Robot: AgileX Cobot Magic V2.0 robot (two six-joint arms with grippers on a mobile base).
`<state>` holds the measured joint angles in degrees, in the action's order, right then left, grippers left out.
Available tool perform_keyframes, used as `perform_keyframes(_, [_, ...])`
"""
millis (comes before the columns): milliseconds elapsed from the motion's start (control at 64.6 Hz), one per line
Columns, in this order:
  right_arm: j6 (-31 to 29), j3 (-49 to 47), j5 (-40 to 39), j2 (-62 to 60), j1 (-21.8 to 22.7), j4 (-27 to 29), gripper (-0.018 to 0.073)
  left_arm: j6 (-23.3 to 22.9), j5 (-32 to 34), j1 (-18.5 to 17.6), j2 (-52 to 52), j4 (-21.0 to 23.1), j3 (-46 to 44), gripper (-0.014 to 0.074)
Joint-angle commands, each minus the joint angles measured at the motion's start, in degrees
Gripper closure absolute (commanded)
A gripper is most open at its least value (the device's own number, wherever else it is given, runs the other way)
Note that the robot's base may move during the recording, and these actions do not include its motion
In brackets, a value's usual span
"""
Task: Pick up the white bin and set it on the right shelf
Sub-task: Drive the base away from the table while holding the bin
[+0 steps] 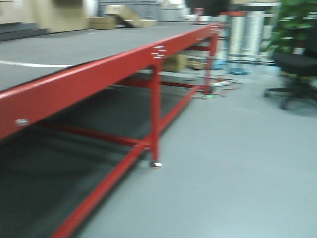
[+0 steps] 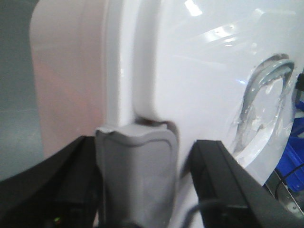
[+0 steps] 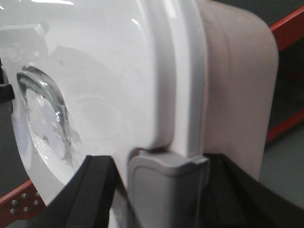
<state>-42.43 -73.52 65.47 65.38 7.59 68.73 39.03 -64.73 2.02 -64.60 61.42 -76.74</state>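
The white bin (image 2: pixel 190 71) fills the left wrist view: glossy white lid, with the pinkish body (image 2: pixel 66 80) at the left. My left gripper (image 2: pixel 137 183) is shut on the bin's end, its black fingers (image 2: pixel 61 185) on either side of a grey latch (image 2: pixel 135 171). In the right wrist view the white bin (image 3: pixel 118 71) shows its other end. My right gripper (image 3: pixel 164 192) is shut there around a second grey latch (image 3: pixel 166 190), between black fingers (image 3: pixel 88 194). The front view shows neither the bin nor the grippers. The right shelf is out of view.
A long red-framed table (image 1: pixel 99 74) with a dark top runs along the left of the front view, over grey floor (image 1: pixel 237 163). A black office chair (image 1: pixel 294 69) stands at the right. A blue bin (image 2: pixel 297 142) lies behind the lid. Red frame bars (image 3: pixel 289 28) pass behind the bin.
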Motion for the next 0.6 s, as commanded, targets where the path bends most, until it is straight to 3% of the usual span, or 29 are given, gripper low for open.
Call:
perform_keyframes(0, [-0.2, -2.0, 5.7, -1.9, -1.1, 10.2, 0.015, 0.7, -2.4, -1.4, 1.0, 11.7, -2.1, 0.0335])
perform_keyframes(589, [-0.2, -2.0, 5.8, -1.9, -1.1, 10.2, 0.015, 0.7, -2.4, -1.4, 1.0, 11.7, -2.1, 0.0335])
